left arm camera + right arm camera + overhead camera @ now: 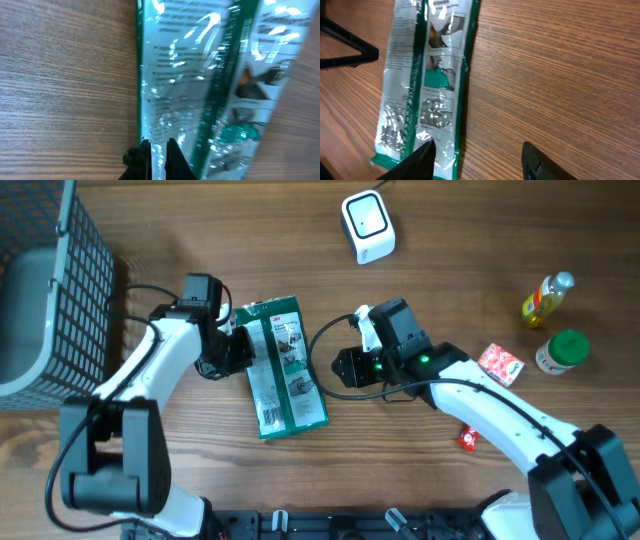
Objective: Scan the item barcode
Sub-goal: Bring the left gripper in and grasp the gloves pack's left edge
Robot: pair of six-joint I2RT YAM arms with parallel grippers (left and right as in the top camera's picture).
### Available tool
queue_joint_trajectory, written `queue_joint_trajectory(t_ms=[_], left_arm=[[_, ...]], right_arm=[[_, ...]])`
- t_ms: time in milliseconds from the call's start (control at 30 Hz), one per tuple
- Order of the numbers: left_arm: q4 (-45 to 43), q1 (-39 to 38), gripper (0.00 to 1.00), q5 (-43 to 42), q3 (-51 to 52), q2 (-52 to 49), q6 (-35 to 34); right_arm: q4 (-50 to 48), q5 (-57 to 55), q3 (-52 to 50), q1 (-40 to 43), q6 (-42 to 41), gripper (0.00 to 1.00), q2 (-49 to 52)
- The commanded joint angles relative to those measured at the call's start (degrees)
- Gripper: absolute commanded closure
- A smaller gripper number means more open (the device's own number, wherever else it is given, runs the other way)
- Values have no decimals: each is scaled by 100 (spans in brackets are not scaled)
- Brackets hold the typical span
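The item, a flat green and white plastic package [285, 365], lies on the wooden table with its printed back up. My left gripper [237, 350] is at its left edge. In the left wrist view that gripper [157, 150] is shut on the package [200, 75], with a thin strip of the clear film pinched between the fingers. My right gripper [345, 367] hovers just right of the package and stands open. In the right wrist view the right gripper [477, 160] straddles the green edge of the package [425, 85]. I can make out the barcode in the overhead view.
A white scanner [367, 225] stands at the back centre. A grey wire basket [50, 280] fills the far left. At the right are a yellow bottle [547, 298], a green-lidded jar [562, 352], a red packet [500, 364] and a small red item [468, 438].
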State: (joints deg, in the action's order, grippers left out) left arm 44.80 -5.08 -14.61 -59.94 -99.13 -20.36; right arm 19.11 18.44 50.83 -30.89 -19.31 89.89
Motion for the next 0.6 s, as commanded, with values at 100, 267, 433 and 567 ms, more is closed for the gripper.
queue_joint_trajectory(t_ms=[100,267,433,567], left_arm=[[4,-120,96,216,7,-304,90],[2,-374,96,708,7,-461,87],[-136,-625,96,772,7,-625,87],[-214,-739,96,772,7,-671,85]], right_arm=[[-424,516,-28,22,133,44,708],[-647,852,-28,22,133,44,1064],[-841,1346,-28,22,125,44,1327],[-938,1565,-28,22,127,44,1471]])
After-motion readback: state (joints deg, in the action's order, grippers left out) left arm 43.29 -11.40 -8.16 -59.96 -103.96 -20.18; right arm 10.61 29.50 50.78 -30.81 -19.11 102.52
